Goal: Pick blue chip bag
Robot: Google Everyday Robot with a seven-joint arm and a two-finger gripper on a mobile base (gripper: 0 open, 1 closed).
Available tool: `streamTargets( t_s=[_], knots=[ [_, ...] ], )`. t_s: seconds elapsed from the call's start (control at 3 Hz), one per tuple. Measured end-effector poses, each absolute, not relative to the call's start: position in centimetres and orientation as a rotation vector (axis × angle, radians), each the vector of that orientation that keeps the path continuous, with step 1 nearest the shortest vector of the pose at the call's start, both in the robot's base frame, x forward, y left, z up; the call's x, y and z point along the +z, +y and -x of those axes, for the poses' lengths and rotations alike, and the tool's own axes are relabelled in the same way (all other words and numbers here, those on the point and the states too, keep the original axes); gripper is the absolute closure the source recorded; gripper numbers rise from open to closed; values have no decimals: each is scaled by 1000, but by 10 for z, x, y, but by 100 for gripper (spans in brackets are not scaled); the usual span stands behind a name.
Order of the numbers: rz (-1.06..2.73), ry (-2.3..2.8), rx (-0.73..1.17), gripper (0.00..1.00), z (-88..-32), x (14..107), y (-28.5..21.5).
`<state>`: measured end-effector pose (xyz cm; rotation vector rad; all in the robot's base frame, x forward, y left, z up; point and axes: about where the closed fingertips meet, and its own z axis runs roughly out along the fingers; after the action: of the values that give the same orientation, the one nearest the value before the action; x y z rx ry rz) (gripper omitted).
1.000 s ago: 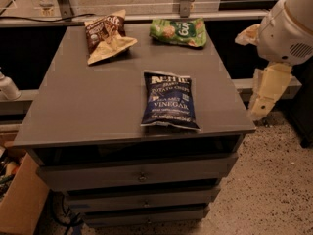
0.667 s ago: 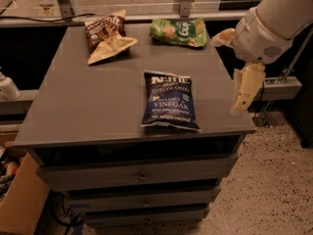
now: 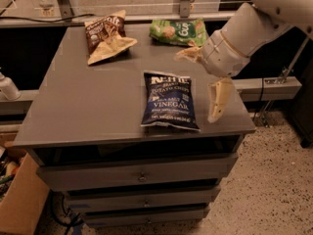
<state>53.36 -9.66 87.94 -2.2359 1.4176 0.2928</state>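
**Claw [image 3: 195, 88] spread wide beside blue chip bag [image 3: 168, 101]**

Approach is the step in hand: the claw hangs just to the 3 o'clock side of the bag, over the right edge of the grey worktop [image 3: 83, 97]. Its two tan fingers are wide apart, one pointing toward 9 o'clock and the other toward 6 o'clock, and nothing is between them.

To do it well, I judge the claw should move toward 9 o'clock until it is centred over the bag, then descend with the fingers straddling the narrower width. A flat bag gives little to pinch, so closing across a puffed middle or a crimped end seems safer than scraping at the worktop.

The bag lies flat, label up, right of the worktop's middle and near its front edge, its long side running 12 to 6 o'clock. It is dark navy and crinkly, with white lettering that includes "VINEGAR".

The green snack bag [image 3: 178, 32] at 12 o'clock and the brown-and-tan chip bag [image 3: 107, 35] at 11 o'clock lie well apart from it, so neither should interfere.
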Motion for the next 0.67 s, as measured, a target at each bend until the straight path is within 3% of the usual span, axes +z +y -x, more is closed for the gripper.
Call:
streamTargets(
  t_s=[0.33,0.67],
  knots=[
    [2305,1299,330,0,-536,856,-69],
    [2331,1251,352,19,-537,843,-50]
  ],
)
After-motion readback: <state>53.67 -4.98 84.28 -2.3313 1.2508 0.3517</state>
